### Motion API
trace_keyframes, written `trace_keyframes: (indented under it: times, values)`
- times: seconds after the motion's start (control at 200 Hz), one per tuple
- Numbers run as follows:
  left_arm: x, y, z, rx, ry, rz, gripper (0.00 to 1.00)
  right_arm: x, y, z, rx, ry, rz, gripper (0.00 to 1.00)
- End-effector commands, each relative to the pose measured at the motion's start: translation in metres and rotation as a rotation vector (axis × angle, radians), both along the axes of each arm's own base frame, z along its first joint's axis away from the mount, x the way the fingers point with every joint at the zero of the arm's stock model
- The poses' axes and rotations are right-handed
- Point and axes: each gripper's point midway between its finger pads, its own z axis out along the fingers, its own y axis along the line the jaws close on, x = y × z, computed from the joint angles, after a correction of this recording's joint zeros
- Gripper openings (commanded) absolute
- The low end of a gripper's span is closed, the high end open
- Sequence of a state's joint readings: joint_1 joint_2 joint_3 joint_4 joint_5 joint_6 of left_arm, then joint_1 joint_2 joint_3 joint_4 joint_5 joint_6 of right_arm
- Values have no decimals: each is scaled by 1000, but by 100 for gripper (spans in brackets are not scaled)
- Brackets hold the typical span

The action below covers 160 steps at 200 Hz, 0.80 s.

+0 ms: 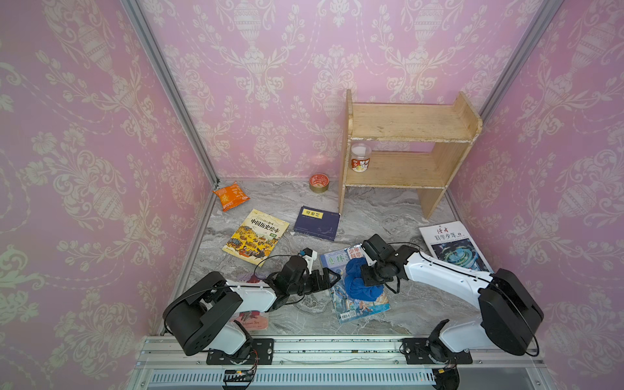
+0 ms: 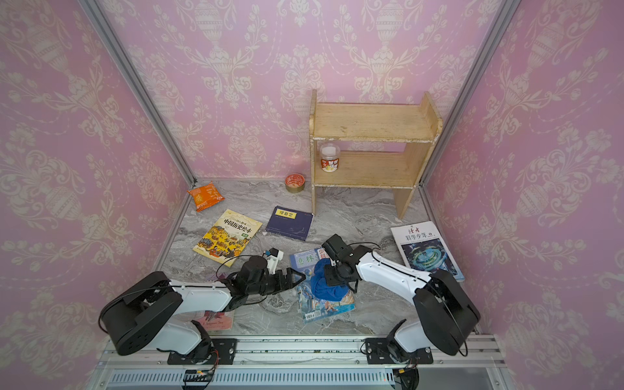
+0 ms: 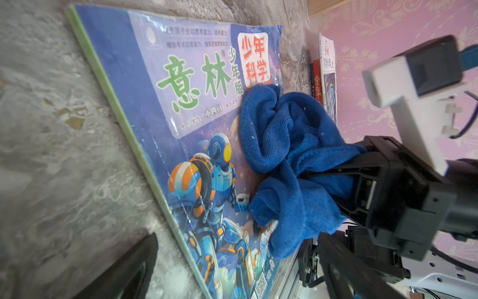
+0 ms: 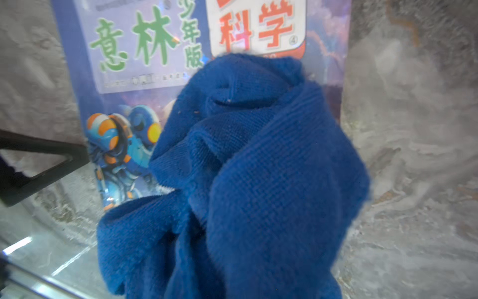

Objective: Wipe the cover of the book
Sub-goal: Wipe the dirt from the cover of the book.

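The book lies flat on the marble tabletop, its blue cover showing a robot and green characters. A crumpled blue cloth rests on the cover's middle. My right gripper is shut on the cloth from above; the cloth hides its fingers in the right wrist view. My left gripper stands open at the book's left edge, holding nothing. One of its fingers shows beside the cover.
A wooden shelf with a jar stands at the back right. A tin, an orange snack bag, a yellow picture book, a dark blue book, a white magazine and a pinkish book surround the workspace.
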State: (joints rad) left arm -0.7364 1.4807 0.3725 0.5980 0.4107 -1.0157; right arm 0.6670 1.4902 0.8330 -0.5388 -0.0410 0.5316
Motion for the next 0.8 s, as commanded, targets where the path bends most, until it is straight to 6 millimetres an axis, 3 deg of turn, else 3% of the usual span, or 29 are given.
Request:
trace_keyframes:
  times: [0.0, 0.195, 0.295, 0.345, 0.405, 0.495, 0.671, 0.756, 0.796]
  values:
    - [0, 11, -31, 117, 65, 26, 99, 5, -16, -27, -99, 21, -84, 0]
    - [20, -9, -13, 45, 29, 9, 98, -20, -13, -50, -82, 87, -165, 0]
    - [12, -23, 1, -57, 37, -25, 91, -28, -23, -55, -100, 97, -212, 0]
    - [1, -27, 4, -99, 46, -33, 84, -31, -26, -56, -100, 100, -227, 0]
    - [-11, -28, 3, -123, 62, -41, 66, -34, -27, -56, -91, 109, -237, 0]
    - [-22, -27, 4, -143, 63, -42, 57, -38, -25, -59, -75, 122, -248, 0]
    - [-23, -17, 3, -145, 62, 12, 43, -40, -29, -64, -84, 132, -270, 0]
    - [-24, -14, 3, -136, 59, 13, 19, -41, -28, -66, -80, 138, -272, 0]
    - [-25, -14, 2, -125, 58, 5, 17, -40, -27, -66, -74, 135, -274, 0]
